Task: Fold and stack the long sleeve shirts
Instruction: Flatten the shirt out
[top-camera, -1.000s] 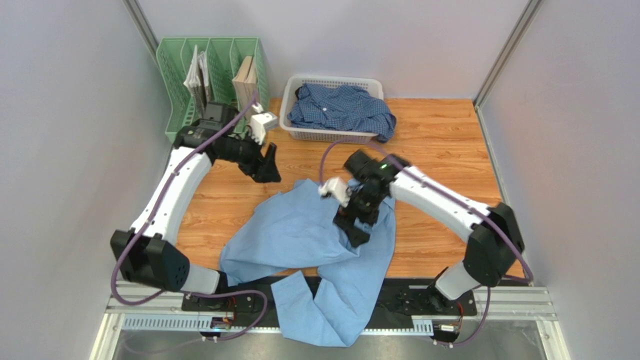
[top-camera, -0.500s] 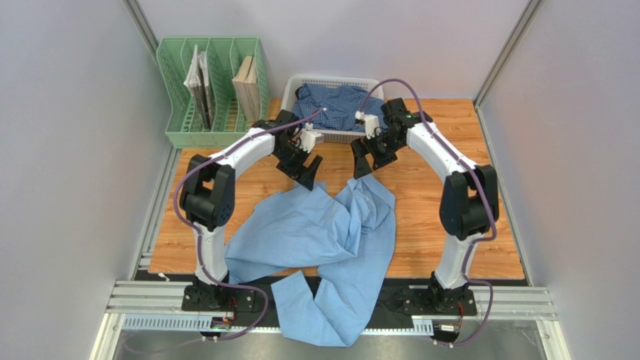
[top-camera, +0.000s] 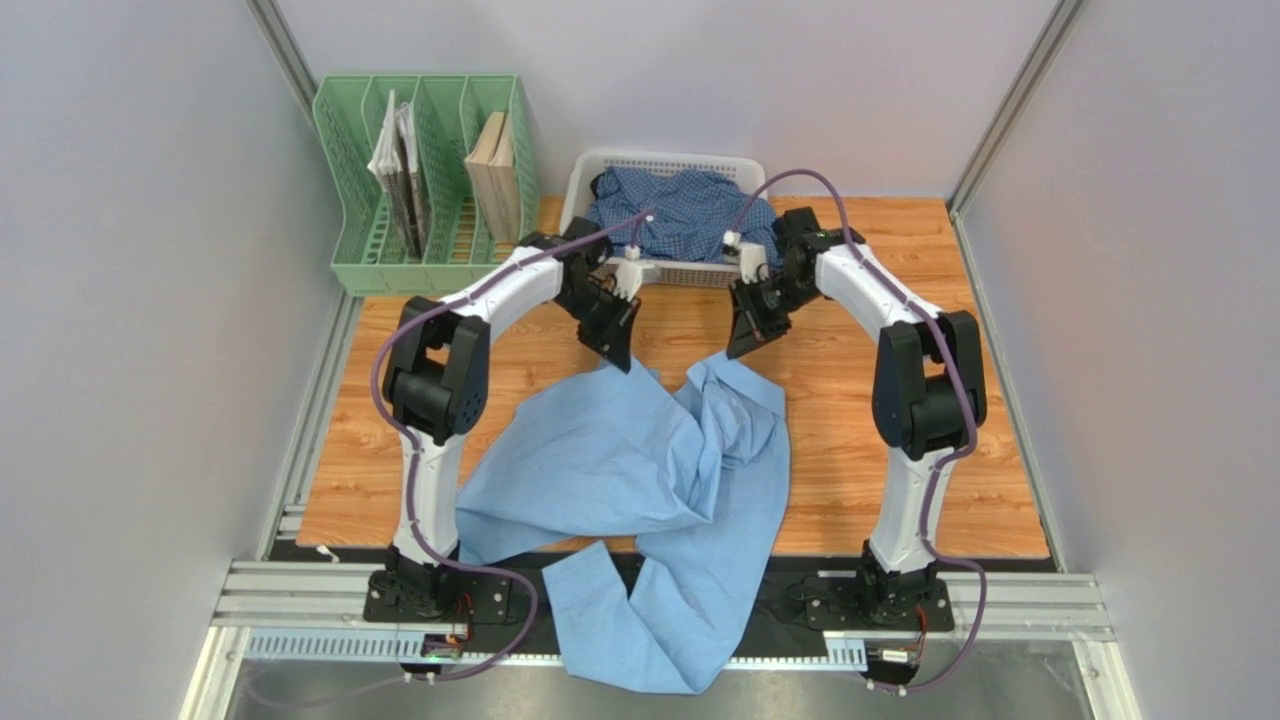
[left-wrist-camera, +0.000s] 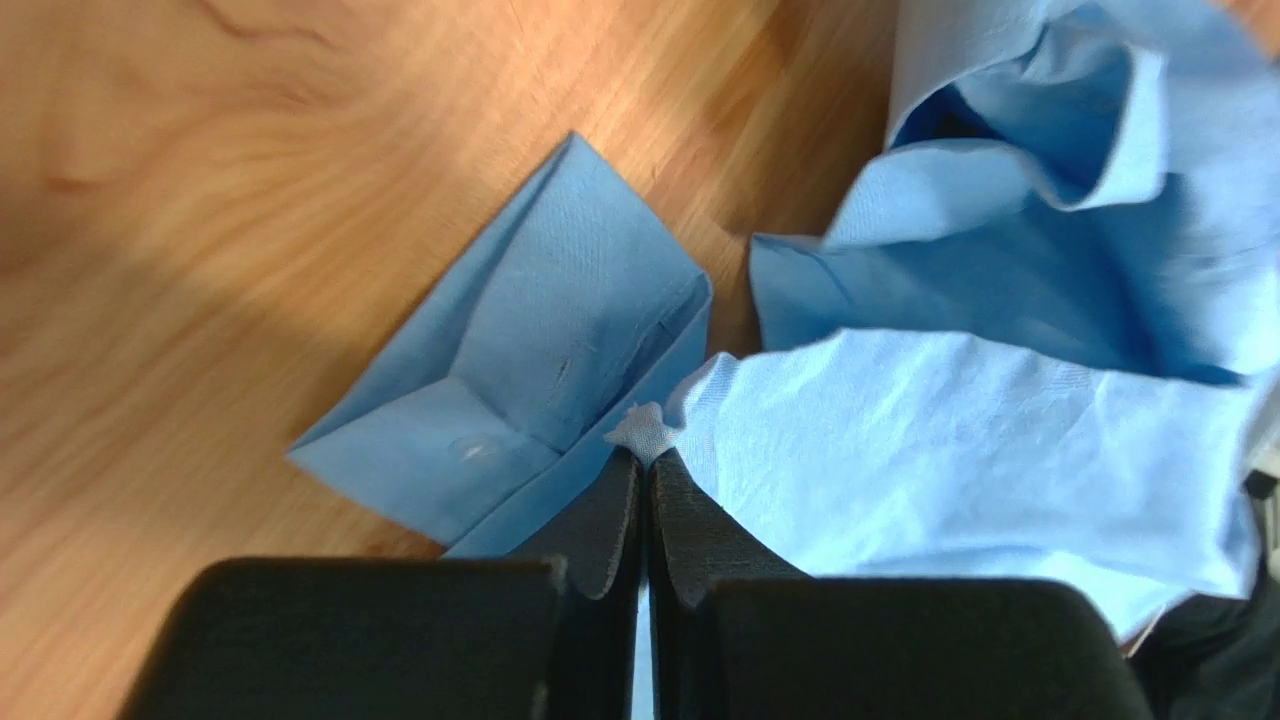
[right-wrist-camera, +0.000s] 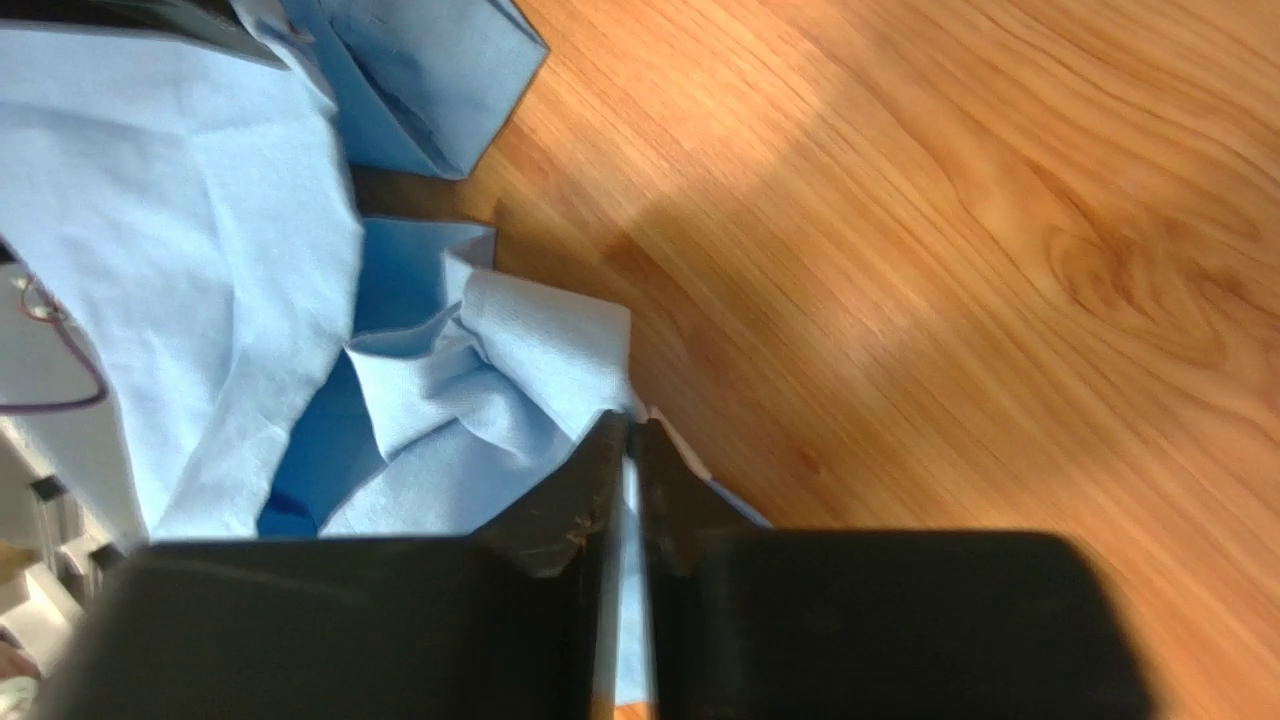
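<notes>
The light sky-blue shirt (top-camera: 616, 458) lies crumpled on the wooden table, one part hanging over the near edge. My left gripper (top-camera: 618, 354) is at its far left edge, shut on a pinch of the blue cloth (left-wrist-camera: 902, 435) beside a folded cuff (left-wrist-camera: 511, 375). At the far right edge, my right gripper (top-camera: 739, 345) is shut on a fold of the same shirt (right-wrist-camera: 496, 345). In the wrist views, cloth shows between the left tips (left-wrist-camera: 648, 455) and the right tips (right-wrist-camera: 631, 431). The darker checked shirt (top-camera: 679, 210) lies bunched in the white basket (top-camera: 684, 156).
A green file rack (top-camera: 349, 225) holding books stands at the back left, next to the basket. Grey walls close in the table on both sides. Bare wood (top-camera: 887, 300) lies to the right of the shirt and at the left (top-camera: 406, 390).
Both arms swung to the shirt's far edge in front of the basket. Both grippers, open half a second ago, have shut on the light blue cloth.
</notes>
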